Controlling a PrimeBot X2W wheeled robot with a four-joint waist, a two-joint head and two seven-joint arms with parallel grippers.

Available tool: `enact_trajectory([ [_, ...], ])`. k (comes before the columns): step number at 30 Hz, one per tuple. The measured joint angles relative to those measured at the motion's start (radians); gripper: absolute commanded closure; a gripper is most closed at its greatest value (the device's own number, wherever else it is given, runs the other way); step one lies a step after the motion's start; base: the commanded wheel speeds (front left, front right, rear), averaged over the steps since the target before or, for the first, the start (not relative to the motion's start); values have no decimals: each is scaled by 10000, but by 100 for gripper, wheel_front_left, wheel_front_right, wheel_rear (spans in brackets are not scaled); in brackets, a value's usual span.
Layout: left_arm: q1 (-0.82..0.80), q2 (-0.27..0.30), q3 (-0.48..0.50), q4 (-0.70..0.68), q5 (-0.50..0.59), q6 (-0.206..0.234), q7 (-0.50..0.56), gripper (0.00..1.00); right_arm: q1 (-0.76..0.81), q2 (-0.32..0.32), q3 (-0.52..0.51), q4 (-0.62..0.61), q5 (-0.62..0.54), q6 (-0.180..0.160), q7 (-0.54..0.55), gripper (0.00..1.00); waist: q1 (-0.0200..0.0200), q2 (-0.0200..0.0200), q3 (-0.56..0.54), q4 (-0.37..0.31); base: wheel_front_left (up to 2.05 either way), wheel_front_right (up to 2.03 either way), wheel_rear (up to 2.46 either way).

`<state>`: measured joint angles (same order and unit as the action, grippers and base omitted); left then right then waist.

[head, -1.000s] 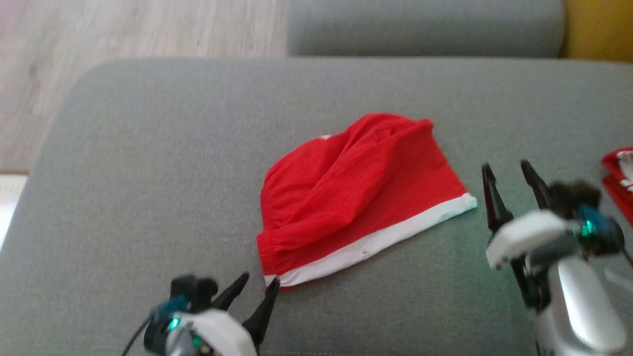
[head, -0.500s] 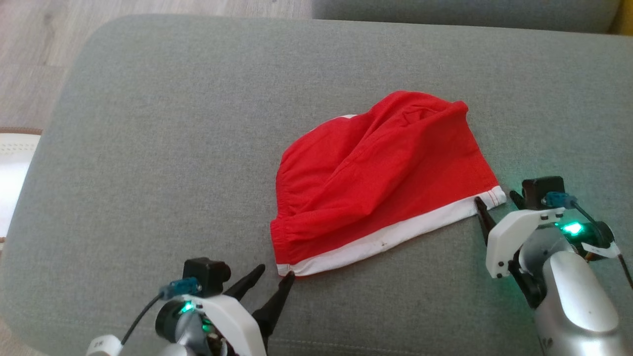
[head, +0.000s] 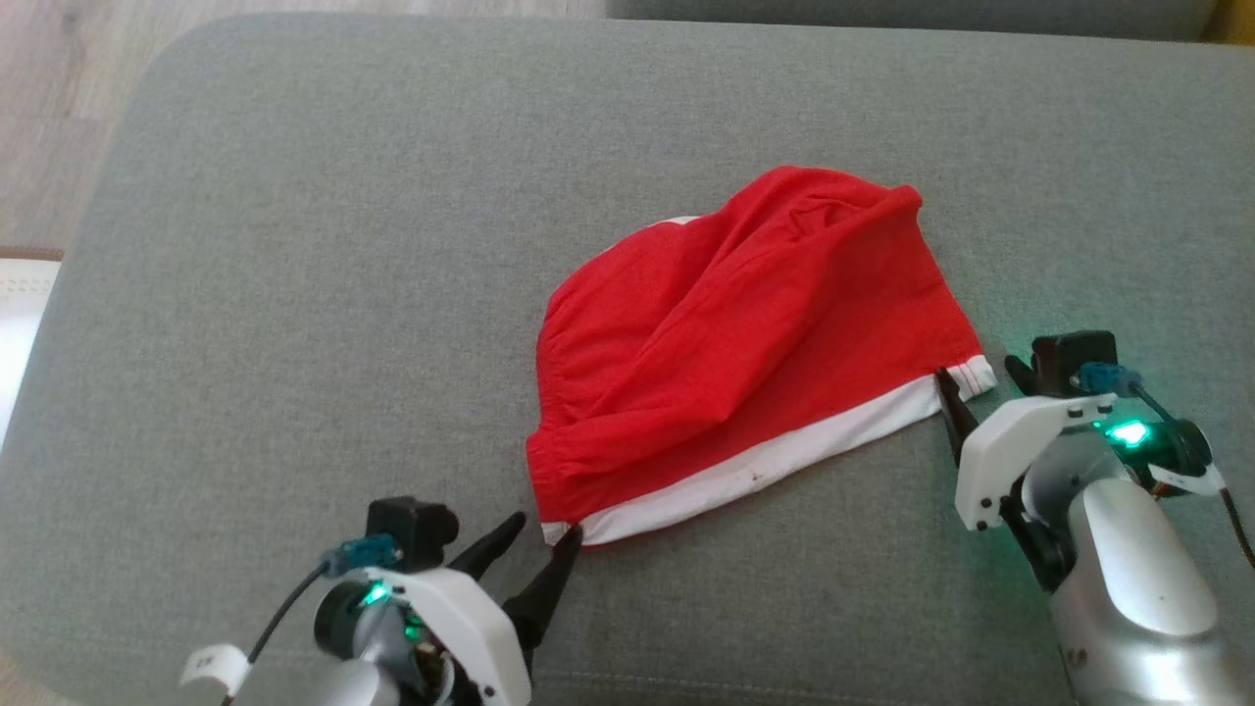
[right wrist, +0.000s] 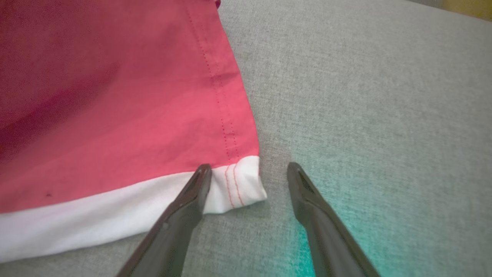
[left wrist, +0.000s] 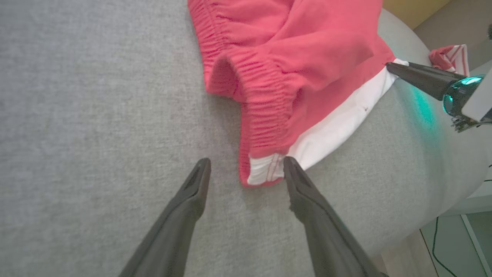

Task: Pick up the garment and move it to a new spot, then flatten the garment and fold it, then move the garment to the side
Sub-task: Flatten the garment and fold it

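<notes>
The garment (head: 745,333), red shorts with a white band along the near edge, lies rumpled on the grey cushion (head: 294,294). My left gripper (head: 545,527) stands open at its near-left corner. In the left wrist view that corner of the garment (left wrist: 292,50) sits between the fingers of the left gripper (left wrist: 246,161). My right gripper (head: 976,371) is open at the right corner. In the right wrist view the white corner of the garment (right wrist: 115,115) lies between the spread fingers of the right gripper (right wrist: 249,166), the left finger over the band.
A second red-and-white cloth (left wrist: 449,57) lies on the cushion, toward its right end. Wooden floor (head: 59,98) shows past the cushion's rounded far-left corner, and another grey cushion (head: 882,8) lies behind. Wide bare cushion stretches to the left of the garment.
The head camera has tilted down and shifted. My right gripper has come in from the right and lowered to the garment's right corner. The left gripper stays at the near-left corner.
</notes>
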<state>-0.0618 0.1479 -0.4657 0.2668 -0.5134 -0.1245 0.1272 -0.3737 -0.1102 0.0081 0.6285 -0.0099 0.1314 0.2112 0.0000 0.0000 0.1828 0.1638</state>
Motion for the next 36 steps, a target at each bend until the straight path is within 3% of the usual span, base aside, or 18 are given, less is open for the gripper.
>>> enact_trajectory([
  [14, -596, 115, -792, 731, -552, 0, -523, 0, -272, -4, 150, 230, 146, 0, -88, 0, 0, 0, 127, -85, 0, 0, 0],
  [15, -646, 117, -830, 805, -585, 0, -596, 5, -273, -4, 174, 245, 217, 0, -86, 4, 0, 0, 124, -82, 0, 0, 0],
  [16, -681, 128, -880, 842, -629, 0, -600, 16, -273, -6, 192, 255, 276, 0, -86, 17, 0, 0, 121, -80, 0, 0, 0],
  [17, -697, 148, -974, 884, -662, 0, -619, 26, -273, -6, 199, 268, 336, 2, -75, 37, 0, 0, 113, -77, 0, 0, 0],
  [18, -697, 155, -1064, 940, -708, 0, -673, 59, -273, -2, 224, 284, 391, 0, -73, 61, 0, 0, 102, -74, 0, 0, 0],
  [19, -696, 169, -1147, 976, -719, 0, -673, 73, -273, 0, 265, 297, 437, 2, -67, 75, 0, 0, 86, -75, 0, 0, 0],
  [20, -697, 201, -1244, 984, -763, 0, -673, 93, -273, 8, 284, 305, 493, 2, -23, 100, 0, 0, 75, -81, 0, 0, 0],
  [21, -700, 230, -1323, 984, -836, 0, -683, 93, -274, 25, 278, 303, 648, 2, 17, 100, 0, 0, 83, -90, 0, 0, 0],
  [22, -702, 263, -1384, 989, -907, 0, -685, 100, -274, 58, 267, 303, 861, 2, 17, 100, 1, 0, 82, -102, 0, 0, 0],
  [28, -640, 608, -1659, 443, -1664, 0, -654, 100, -166, 161, 169, -192, 2353, 2, 201, 100, 1, 0, -235, -222, 0, 0, 0],
  [31, -623, 905, -1465, -809, -2523, 2, -443, 100, 41, 240, 46, -1465, 3766, 2, 416, 100, 0, 0, -492, -290, 0, 0, 0],
  [33, -621, 1206, -1383, -1942, -3068, 2, -192, 100, 268, 307, -119, -2755, 5191, 0, 832, 100, 0, 0, -667, -330, 0, 0, 0],
  [36, -604, 1638, -1097, -3835, -4029, 2, 198, 100, 673, 282, -489, -4836, 6403, 0, 1480, 100, 0, 0, -879, -449, 0, 0, 0],
])
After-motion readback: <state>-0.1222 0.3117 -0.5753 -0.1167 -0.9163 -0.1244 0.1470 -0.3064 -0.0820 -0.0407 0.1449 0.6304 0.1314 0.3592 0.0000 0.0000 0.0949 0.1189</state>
